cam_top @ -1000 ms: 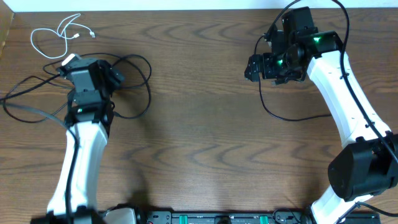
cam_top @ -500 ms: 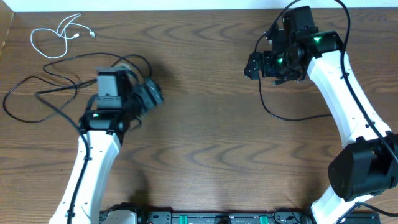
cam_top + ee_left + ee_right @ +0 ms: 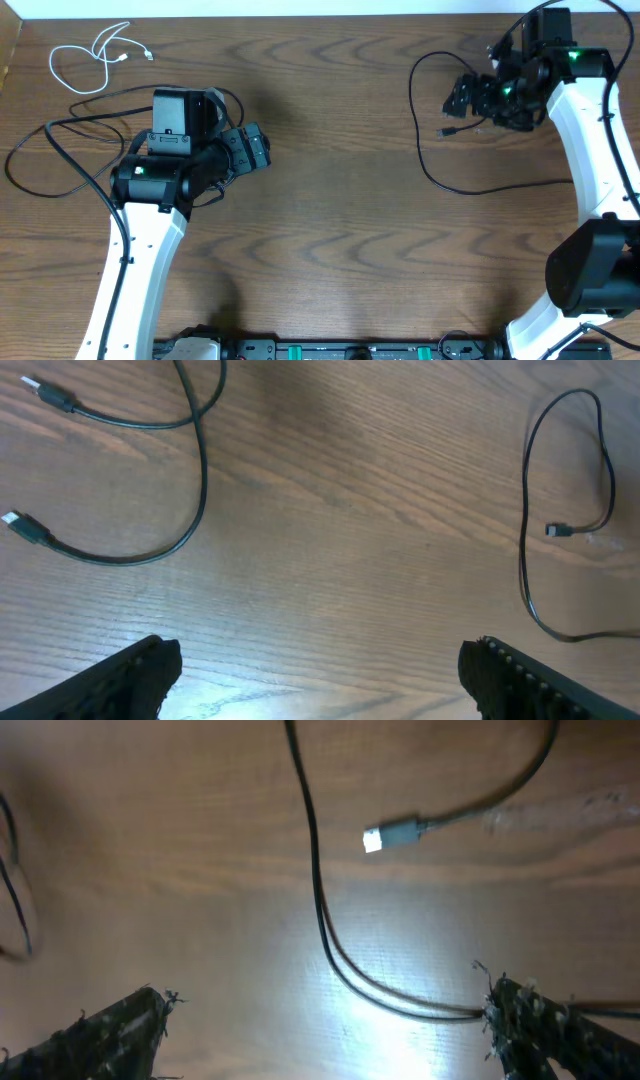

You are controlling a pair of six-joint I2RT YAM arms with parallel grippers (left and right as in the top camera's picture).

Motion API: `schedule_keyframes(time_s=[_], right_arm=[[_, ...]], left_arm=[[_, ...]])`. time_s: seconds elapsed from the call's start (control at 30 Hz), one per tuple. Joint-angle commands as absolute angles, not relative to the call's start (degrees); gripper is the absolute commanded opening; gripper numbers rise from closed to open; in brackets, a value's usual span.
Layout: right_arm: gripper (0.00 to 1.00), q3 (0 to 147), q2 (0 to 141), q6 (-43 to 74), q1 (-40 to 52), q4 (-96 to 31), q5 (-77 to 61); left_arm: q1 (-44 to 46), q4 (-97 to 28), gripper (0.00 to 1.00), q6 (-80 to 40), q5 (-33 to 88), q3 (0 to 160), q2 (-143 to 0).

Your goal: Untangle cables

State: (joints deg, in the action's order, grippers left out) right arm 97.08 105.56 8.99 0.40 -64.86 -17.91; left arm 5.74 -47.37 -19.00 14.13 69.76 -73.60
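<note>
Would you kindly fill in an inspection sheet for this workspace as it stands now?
Surface: wooden table, no spills seen.
Job's things: white cable coiled at the far left corner; left black cable and right black cable spread out.
Clutter: nothing seen.
Grippers: left gripper open, empty; right gripper open, empty, above the right black cable's plug.
Cables: white cable lies apart from both black ones; the black ones lie far apart.
Surroundings: pale strip along the far edge; equipment rail at the near edge.
</note>
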Motion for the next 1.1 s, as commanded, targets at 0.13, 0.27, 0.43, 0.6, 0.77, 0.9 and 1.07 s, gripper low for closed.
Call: schedule_keyframes(time_s=[0.13, 0.27, 0.43, 0.6, 0.77, 0.9, 1.07], right_arm=[[0.98, 91.29, 104.57, -6.70, 8.40, -66.59, -16.38], [0.99, 84.38, 104.60, -6.70, 14.00, -63.11, -5.63], [0.99, 75.11, 104.60, -4.75, 17.87, -55.81, 2.92], [0.99, 69.45, 104.60, -4.56, 17.52, -50.24, 2.42], [0.99, 67.02, 104.60, -9.43, 15.44, -45.74, -4.75], [0.97, 65.73, 104.60, -12.16, 14.59, -44.53, -6.39], [0.91, 62.37, 104.60, -12.78, 13.67, -39.64, -3.44]], left_arm=[[5.87, -47.48, 0.99, -18.02, 14.48, 69.38, -73.73], [5.87, -47.53, 0.99, -18.02, 14.35, 69.38, -73.73], [5.87, -47.53, 0.99, -18.02, 14.37, 69.38, -73.73], [5.87, -47.51, 0.99, -18.02, 14.35, 69.38, -73.73], [5.87, -47.48, 0.99, -18.02, 14.35, 69.38, -73.73], [5.87, -47.51, 0.99, -18.02, 14.35, 69.38, -73.73], [5.87, -47.53, 0.99, -18.02, 14.37, 69.38, -73.73]])
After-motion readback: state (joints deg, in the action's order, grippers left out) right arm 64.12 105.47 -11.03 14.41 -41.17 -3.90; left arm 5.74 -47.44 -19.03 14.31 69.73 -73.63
